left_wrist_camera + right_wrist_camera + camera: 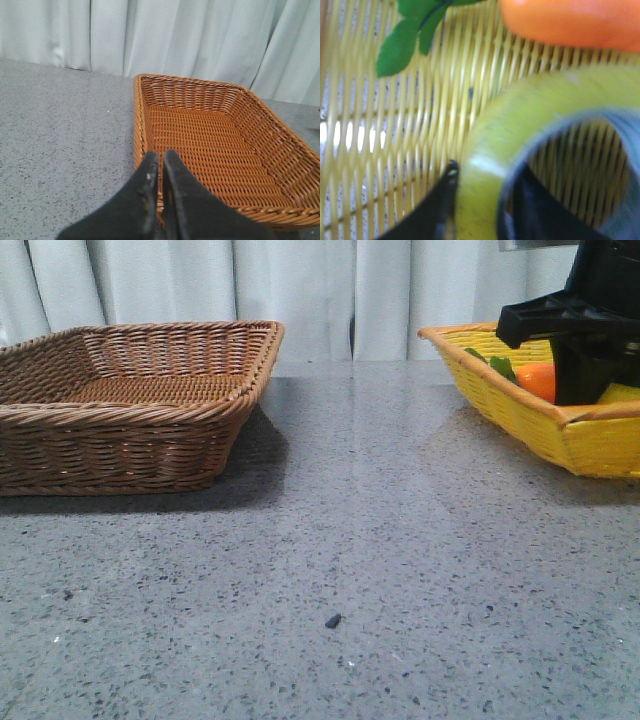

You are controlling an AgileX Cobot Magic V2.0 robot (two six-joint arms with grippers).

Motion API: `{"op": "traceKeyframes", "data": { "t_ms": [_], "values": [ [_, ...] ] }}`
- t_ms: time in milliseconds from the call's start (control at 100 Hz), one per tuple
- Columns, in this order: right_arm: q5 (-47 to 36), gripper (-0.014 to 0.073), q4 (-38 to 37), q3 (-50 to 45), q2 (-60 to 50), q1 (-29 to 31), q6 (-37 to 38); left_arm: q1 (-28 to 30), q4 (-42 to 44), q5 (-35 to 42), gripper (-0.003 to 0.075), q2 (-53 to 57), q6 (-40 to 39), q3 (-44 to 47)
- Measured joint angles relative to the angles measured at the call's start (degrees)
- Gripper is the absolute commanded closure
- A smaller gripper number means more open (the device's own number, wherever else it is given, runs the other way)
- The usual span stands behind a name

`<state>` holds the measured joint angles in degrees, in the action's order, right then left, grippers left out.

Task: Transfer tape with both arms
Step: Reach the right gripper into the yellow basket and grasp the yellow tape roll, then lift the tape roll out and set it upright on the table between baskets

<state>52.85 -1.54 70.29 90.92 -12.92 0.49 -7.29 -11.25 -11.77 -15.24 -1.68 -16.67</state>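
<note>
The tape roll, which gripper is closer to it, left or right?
Right. The right gripper is down in the yellow basket, its fingers straddling the tape roll's wall. The left gripper sits shut at the brown basket's near rim.

You've got open table (350,540) between the brown basket (130,405) on the left and the yellow basket (560,430) on the right. Inside the yellow one it's tight: the carrot (570,22) sits just beside the tape (520,125), with the basket wall close around.
</note>
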Motion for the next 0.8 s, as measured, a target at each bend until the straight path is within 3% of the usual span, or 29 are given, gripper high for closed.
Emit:
{"op": "traceKeyframes", "data": {
  "t_ms": [230,440,630,800],
  "values": [
    [2.93,0.0668,-0.78,2.21,0.00,0.00,0.35,0.00,0.00,-0.09,0.0741,0.00,0.00,0.00],
    [11.23,0.0668,-1.06,14.12,-0.45,-2.15,0.45,0.00,0.00,-0.09,0.0741,0.00,0.00,0.00],
    [16.04,0.0668,0.74,25.18,-0.49,-10.47,0.45,0.00,0.00,-0.09,0.0741,0.00,0.00,0.00],
    [17.31,0.0668,3.50,27.13,0.03,-19.61,0.45,0.00,0.00,-0.09,0.0741,0.00,0.00,0.00]
  ]
}}
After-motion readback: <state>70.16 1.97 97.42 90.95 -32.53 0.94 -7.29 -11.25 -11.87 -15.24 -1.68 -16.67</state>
